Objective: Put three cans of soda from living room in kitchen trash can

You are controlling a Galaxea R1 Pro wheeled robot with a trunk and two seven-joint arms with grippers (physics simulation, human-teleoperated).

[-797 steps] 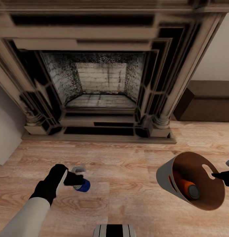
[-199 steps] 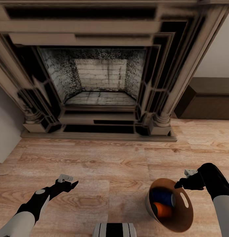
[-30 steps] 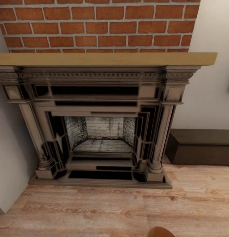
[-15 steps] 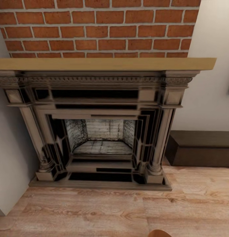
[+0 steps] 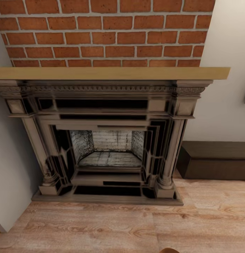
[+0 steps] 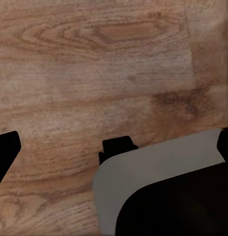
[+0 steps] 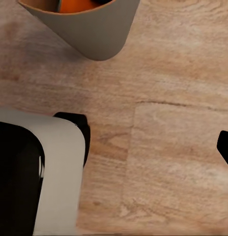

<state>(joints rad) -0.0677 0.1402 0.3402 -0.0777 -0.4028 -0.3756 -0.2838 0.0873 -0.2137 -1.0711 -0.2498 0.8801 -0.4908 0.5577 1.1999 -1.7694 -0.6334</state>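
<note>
The tash can stands on the wood floor in the right wrist view, grey outside. An orange can of soda peeks over its rim, lying inside. A thin sliver of the bin's tan rim touches the lower edge of the head view. My right gripper is open over bare floor, a short way from the bin, with nothing between its fingers. My left gripper is open too, above bare floorboards. The other cans are hidden.
I face the living room's dark fireplace under a wooden mantel and a red brick wall. A low dark bench stands to its right. Part of my grey and black body lies beside the left gripper.
The head camera has tilted up: more brick wall shows above the mantel and the bin's rim has slid almost out of the bottom edge. Much earlier, the bin and both arms were in view.
</note>
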